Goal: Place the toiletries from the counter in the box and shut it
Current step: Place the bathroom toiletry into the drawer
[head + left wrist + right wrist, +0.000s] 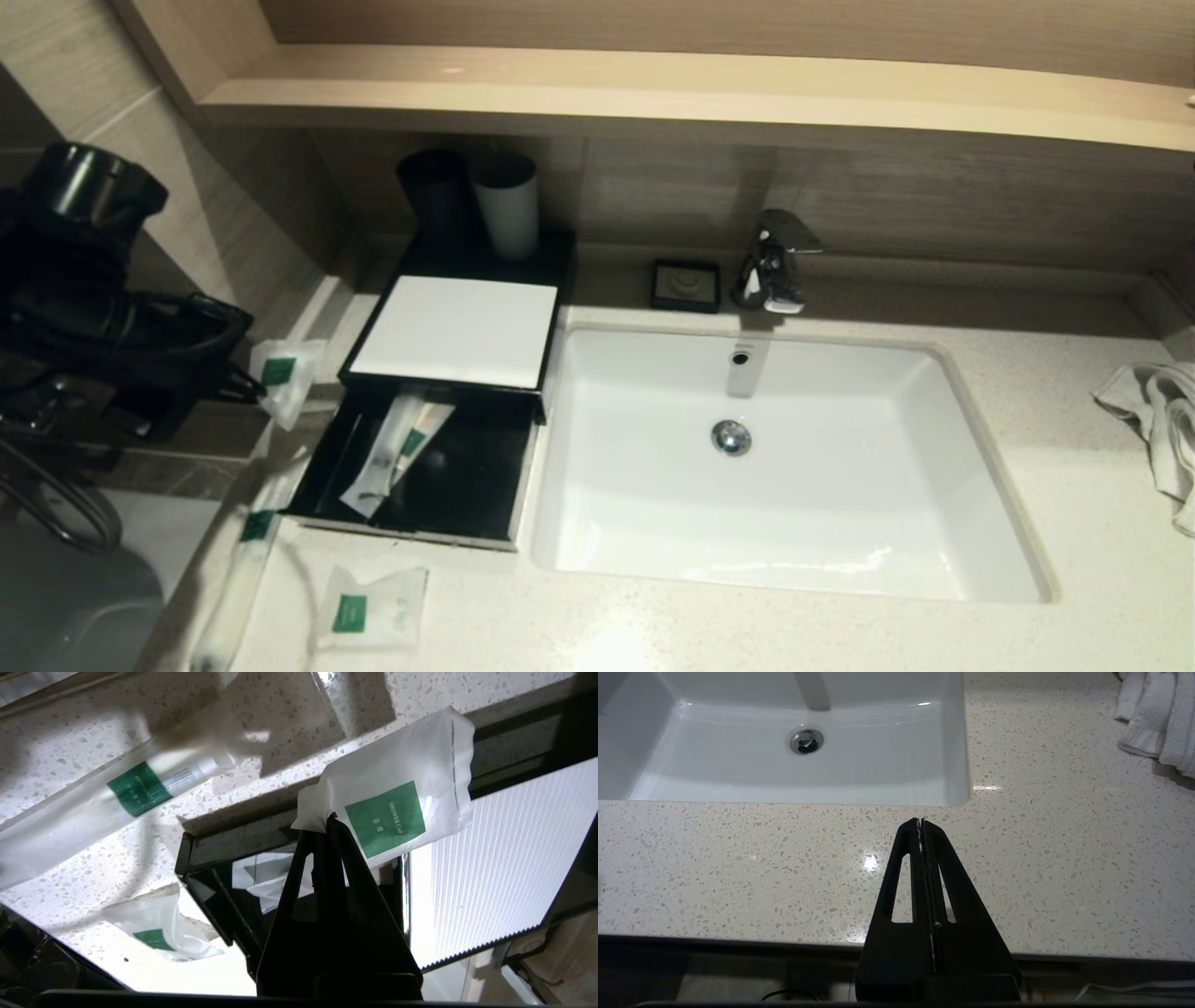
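— Where's the shower-cap packet [397,798]?

— I'm pinching its corner in the left gripper [329,821], hanging beside the box [455,331], by its open drawer [425,476]. Right gripper [920,822] is sitting closed, empty.

— Advice?

— I'm thinking: centre over the drawer, lower, then release.

The counter [784,868] was glossy speckled stone, the sink [980,504] smooth shiny white ceramic with a chrome tap [773,261]. The packets [397,798] were thin translucent plastic, crinkled. The box [457,327] had gloss-black walls and a finely ribbed white top. The towel [1157,714] was soft cloth; the shelf [653,89] matt pale wood
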Available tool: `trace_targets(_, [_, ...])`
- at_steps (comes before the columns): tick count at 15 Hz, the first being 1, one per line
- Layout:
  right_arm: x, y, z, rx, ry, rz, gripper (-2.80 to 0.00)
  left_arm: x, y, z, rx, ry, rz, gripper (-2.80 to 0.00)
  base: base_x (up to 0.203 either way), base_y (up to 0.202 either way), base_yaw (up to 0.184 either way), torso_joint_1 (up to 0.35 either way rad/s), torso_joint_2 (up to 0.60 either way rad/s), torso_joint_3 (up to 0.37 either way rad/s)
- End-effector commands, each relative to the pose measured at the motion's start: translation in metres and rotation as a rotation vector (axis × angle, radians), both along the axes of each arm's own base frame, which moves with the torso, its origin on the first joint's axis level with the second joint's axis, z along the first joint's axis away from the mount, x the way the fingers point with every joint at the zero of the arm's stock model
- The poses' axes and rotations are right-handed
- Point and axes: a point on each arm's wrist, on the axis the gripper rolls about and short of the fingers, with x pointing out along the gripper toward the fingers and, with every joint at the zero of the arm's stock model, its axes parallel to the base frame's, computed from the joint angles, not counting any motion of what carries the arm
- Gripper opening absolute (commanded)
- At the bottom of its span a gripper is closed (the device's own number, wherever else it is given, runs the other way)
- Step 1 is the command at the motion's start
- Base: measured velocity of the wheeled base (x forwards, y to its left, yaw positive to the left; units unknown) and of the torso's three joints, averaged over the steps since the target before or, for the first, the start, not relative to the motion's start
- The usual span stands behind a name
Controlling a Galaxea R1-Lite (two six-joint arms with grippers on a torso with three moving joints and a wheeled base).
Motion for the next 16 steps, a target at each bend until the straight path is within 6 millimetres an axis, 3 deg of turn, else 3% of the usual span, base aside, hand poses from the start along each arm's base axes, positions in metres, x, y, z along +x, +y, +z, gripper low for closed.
trace_targets(1, [0.0,0.0,0.0,0.0,0.0,0.0,-2.8,-0.013,-0.002,0.012,0.001,-0.037,-0.009,-2.8,0.0,0.0,0.0,0.0,0.0,0.0])
trace_targets(4, [0.0,0.0,0.0,0.0,0.0,-0.001,-2.8,-0.019,-0.016,0.013,-0.009,-0.028,-0.082,-2.8,0.0,0.0,0.0,0.0,0.0,0.0])
trace_targets(12, [0.0,0.0,0.0,0.0,0.0,0.0,-2.8,-0.026,-0.085,-0.002,0.043,0.042,-0.419,-2.8,0.0,0.0,0.0,0.0,0.0,0.0])
trace_targets(16, [0.0,0.0,0.0,0.0,0.0,0.0,-2.8,-0.019,-0.11,-0.019,0.07,0.108,-0.519,-2.8,0.0,0.0,0.0,0.0,0.0,0.0])
